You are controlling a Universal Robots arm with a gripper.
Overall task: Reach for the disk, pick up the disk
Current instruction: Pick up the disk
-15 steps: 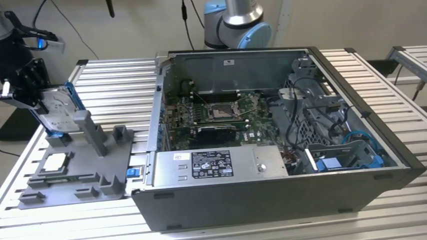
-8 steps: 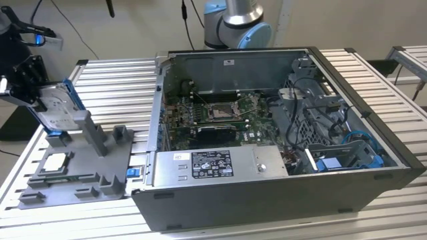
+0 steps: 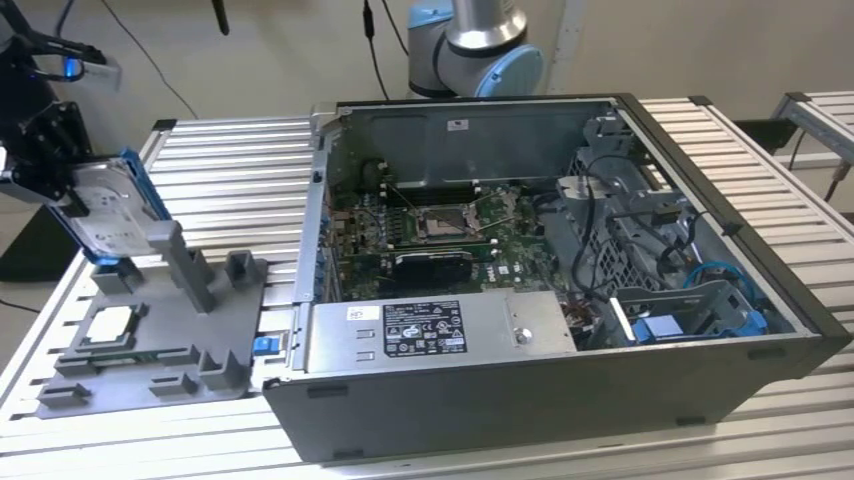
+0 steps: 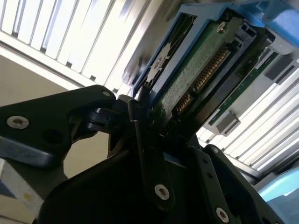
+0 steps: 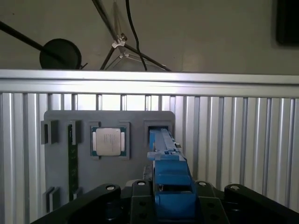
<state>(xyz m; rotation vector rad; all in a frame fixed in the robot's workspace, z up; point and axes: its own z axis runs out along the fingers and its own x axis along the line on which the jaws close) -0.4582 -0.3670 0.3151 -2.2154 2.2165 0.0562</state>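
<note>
1. One grip carries the work: the tool (image 3: 67, 198) is clamped on the disk (image 3: 112, 215). In the second wrist view its black fingers (image 4: 147, 149) press against the blue carrier.
2. The disk stands on edge, tilted, at the exterior view's left. Its lower end is at the slot of the grey fixture (image 3: 174, 340) on the desk (image 3: 227, 170). I cannot tell whether it has cleared that slot.
3. Risk: the hold looks to be near one end, so the long body could pivot or slip if the arm swings hard.
4. Risk: if the lower end sits in the slot, a sideways pull could jam the carrier on the slot walls or drag the fixture.
5. Edges: the fixture's upright posts (image 3: 184, 262) stand just beside the disk, the chip (image 3: 110, 325) lies near in its pocket, and the desk's edge is close.
6. Open room lies upward and over the bare slats. The open computer case (image 3: 561, 300) walls off the exterior view's right.
</note>
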